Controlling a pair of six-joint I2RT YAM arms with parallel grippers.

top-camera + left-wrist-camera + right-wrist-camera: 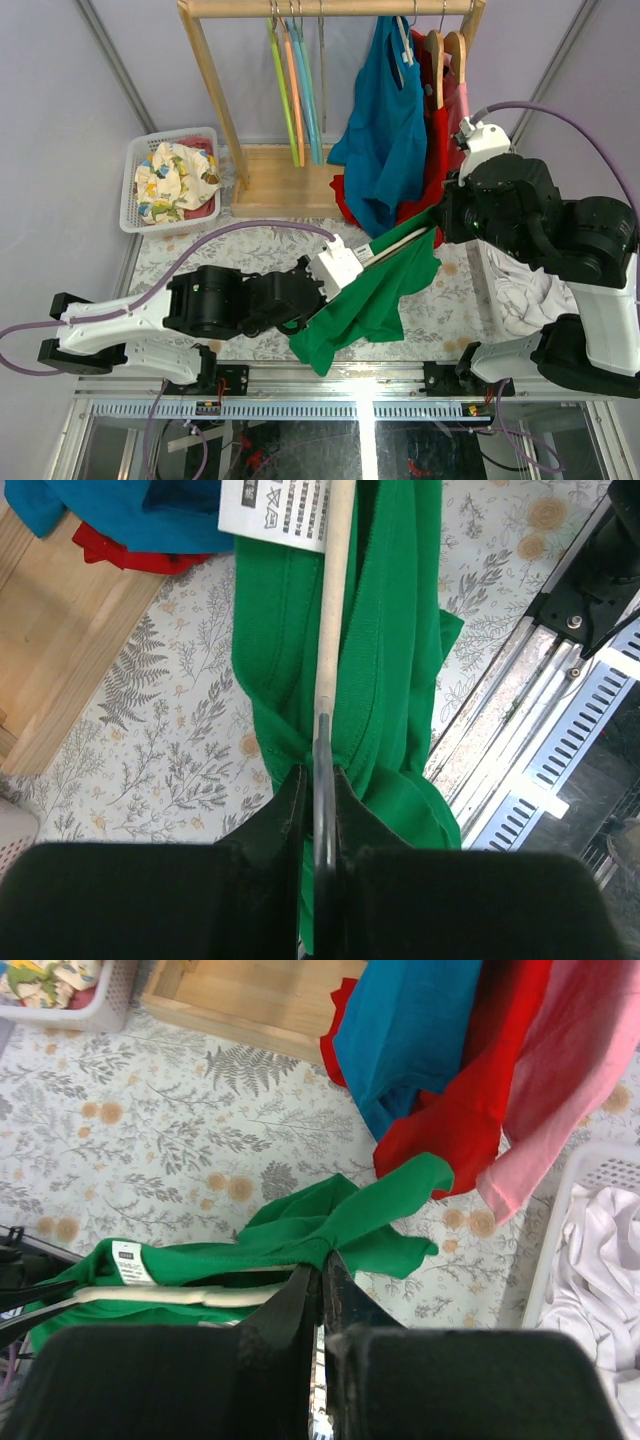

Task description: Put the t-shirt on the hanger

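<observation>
The green t-shirt (372, 300) hangs in a bunched strip between my two grippers, above the floral table. The beige hanger (398, 241) lies inside its neck opening. My left gripper (352, 264) is shut on the hanger's silver wire hook (322, 742). In the left wrist view the hanger arm (335, 600) runs away from my left gripper (320, 778), with the t-shirt (275, 650) on both sides. My right gripper (438, 236) is shut on a gathered fold of the t-shirt (330, 1222) at the neck edge. In the right wrist view the hanger (170, 1295) shows left of my right gripper (322, 1268).
A wooden clothes rack (215, 80) stands at the back with green, orange and blue hangers (295, 90), a blue garment (385, 130) and a red garment (440, 150). A white basket (135, 175) of patterned cloth sits back left. A bin of white cloth (520, 290) sits on the right.
</observation>
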